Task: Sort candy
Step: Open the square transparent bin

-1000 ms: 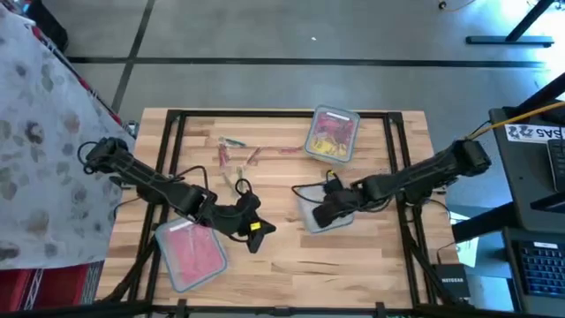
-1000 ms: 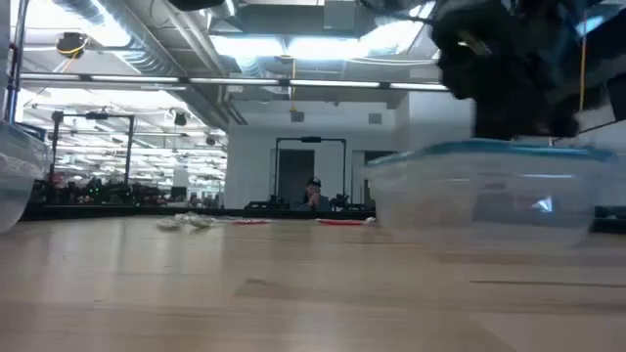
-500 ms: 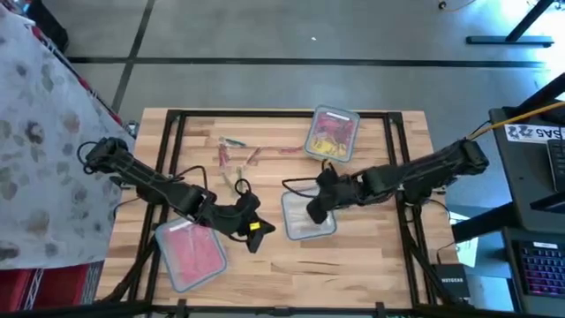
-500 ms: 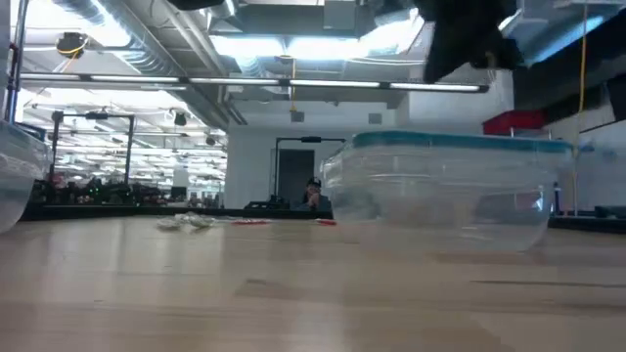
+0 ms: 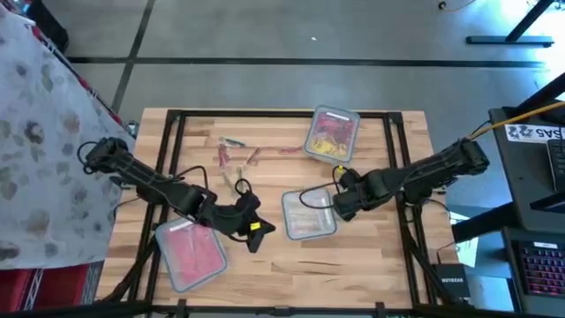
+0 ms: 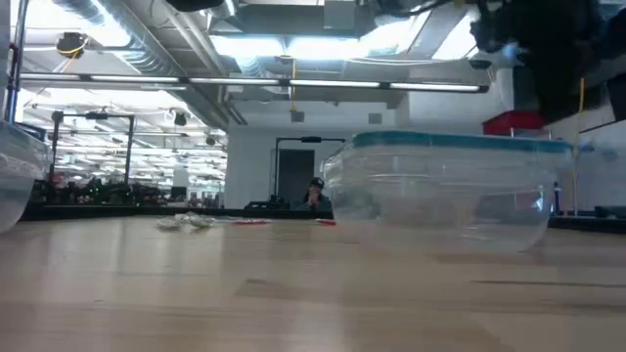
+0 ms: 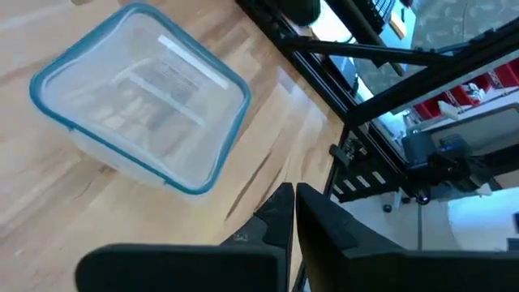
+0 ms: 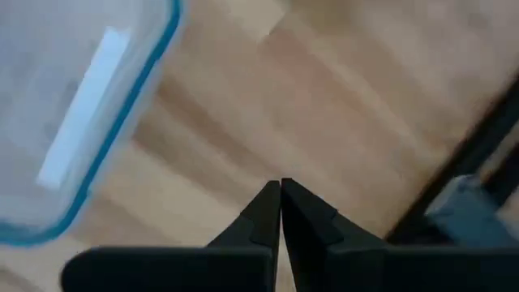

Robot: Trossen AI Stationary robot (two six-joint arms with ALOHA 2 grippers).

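Loose candy [image 5: 231,155] lies in small wrapped pieces on the wood at the far middle, seen low as candy [image 6: 186,223]. An empty clear container with a teal rim [image 5: 308,215] stands on its base at the table's middle. My right gripper [image 5: 339,208] is shut and hovers just right of it over bare wood; the right wrist view shows the container's rim [image 8: 122,113] off to one side. My left gripper [image 5: 256,234] is shut left of the container, which shows ahead of it as the container [image 7: 142,97]. A small yellow patch [image 5: 256,227] sits on that gripper.
A container of yellow and red candy [image 5: 331,134] stands at the far side. A container of pink candy [image 5: 189,254] stands at the near left, under the left arm. The table's black frame rails [image 5: 397,177] run along both sides. Bare wood lies near the front edge.
The empty container has slid along the table toward the left edge while my right gripper was over it, and now stands still. My right gripper has then drawn back toward the right edge, clear of the container. My left arm has kept still.
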